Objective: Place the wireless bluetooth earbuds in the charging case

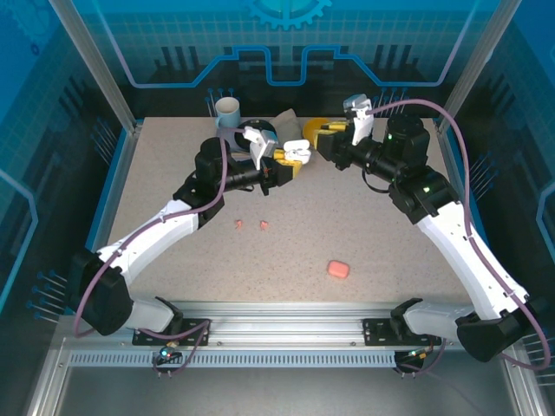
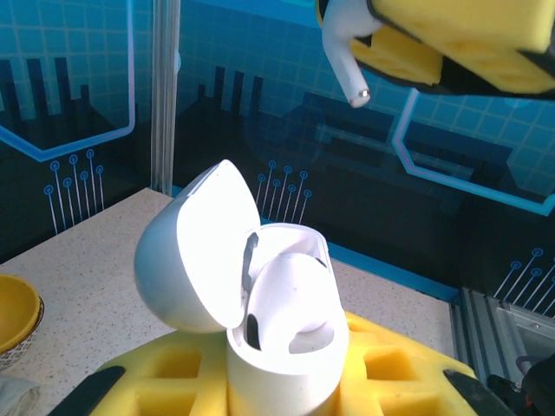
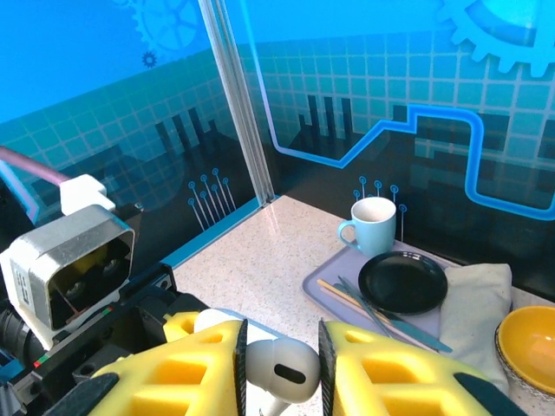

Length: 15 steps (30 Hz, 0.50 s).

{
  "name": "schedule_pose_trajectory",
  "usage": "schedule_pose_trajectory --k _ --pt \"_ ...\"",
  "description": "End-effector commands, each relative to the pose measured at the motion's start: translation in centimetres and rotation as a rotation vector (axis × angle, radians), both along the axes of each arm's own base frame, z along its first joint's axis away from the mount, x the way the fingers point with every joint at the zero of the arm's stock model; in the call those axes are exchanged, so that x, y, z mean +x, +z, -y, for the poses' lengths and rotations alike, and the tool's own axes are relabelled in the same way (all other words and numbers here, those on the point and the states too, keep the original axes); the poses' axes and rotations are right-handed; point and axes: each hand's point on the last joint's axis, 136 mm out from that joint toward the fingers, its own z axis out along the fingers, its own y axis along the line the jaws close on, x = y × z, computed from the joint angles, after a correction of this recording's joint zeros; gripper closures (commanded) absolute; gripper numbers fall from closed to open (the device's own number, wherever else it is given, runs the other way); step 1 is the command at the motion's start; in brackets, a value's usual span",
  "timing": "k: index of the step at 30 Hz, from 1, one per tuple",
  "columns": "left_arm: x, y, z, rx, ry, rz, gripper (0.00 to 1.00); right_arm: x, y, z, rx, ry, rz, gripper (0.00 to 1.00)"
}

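Holding white earbud (image 3: 279,373), probably above open case (image 2: 286,325)

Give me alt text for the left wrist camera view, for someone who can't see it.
An open white charging case sits clamped in the left end effector, lid tipped left. Above it at top right, the right end effector holds a white earbud, stem pointing down toward the case.

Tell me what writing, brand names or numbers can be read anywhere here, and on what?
None readable. The white charging case, the white earbud and the mug are plain; the blue wall panels carry only gear and circuit drawings, no words.
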Motion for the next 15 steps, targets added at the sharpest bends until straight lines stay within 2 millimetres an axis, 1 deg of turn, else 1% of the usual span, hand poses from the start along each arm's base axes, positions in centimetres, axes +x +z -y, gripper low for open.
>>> schedule_pose_trajectory --k 1,4,11,15 --pt "-0.4 1.3 0.6 -0.018 -0.038 0.011 1.0 -0.2 -0.3 -0.4 -0.01 0.039 0.015 0.72" --pt "-0.4 1.3 0.5 -0.019 -0.037 0.013 1.0 0.0 -1.1 -0.9 -0.017 0.053 -0.004 0.72" --pt "-0.4 1.2 0.6 -0.021 -0.035 0.017 1.0 0.0 -2.3 -1.8 -0.036 0.086 -0.031 0.72" --pt "-0.3 1.3 0.6 -0.022 -0.035 0.021 1.0 0.2 -2.9 -1.9 -0.051 0.086 -0.041 0.72"
